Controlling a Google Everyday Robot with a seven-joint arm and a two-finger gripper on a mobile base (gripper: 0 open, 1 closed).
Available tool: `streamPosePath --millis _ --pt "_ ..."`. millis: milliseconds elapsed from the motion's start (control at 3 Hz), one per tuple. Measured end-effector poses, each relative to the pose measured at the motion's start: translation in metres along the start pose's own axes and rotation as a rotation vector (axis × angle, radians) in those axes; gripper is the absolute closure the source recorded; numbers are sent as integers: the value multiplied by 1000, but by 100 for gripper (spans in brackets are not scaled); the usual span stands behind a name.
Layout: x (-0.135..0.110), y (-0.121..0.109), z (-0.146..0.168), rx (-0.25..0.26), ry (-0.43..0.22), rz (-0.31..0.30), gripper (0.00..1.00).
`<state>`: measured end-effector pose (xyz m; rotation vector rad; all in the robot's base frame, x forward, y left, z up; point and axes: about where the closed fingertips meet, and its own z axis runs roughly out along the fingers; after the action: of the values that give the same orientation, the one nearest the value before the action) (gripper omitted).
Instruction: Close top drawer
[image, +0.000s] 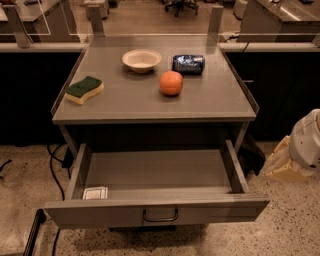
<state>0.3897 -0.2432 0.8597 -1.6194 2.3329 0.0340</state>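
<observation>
The top drawer (155, 212) is pulled out wide under the grey cabinet top, its flat front panel facing me. Its small U-shaped metal handle (160, 216) sits at the centre of the front. The shallow grey tray holds only a small white packet (95, 192) at its front left corner. My gripper (284, 167) is at the right edge of the view, to the right of the drawer's right side and apart from it, below the white arm link (307, 137).
On the cabinet top (215, 100) lie a green and yellow sponge (84, 90), a white bowl (141, 60), an orange (171, 82) and a blue snack bag (188, 64). Cables (52, 165) run over the speckled floor at the left. Desks stand behind.
</observation>
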Motion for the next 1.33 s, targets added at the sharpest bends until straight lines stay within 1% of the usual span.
streamPosePath --millis 333,667,1000,1333 --pt "13 17 14 -38 6 -1 100" --pt "34 45 45 -94 -20 25 100" --pt "48 73 84 -146 -72 46 100" --pt "45 98 129 -194 -161 32 100"
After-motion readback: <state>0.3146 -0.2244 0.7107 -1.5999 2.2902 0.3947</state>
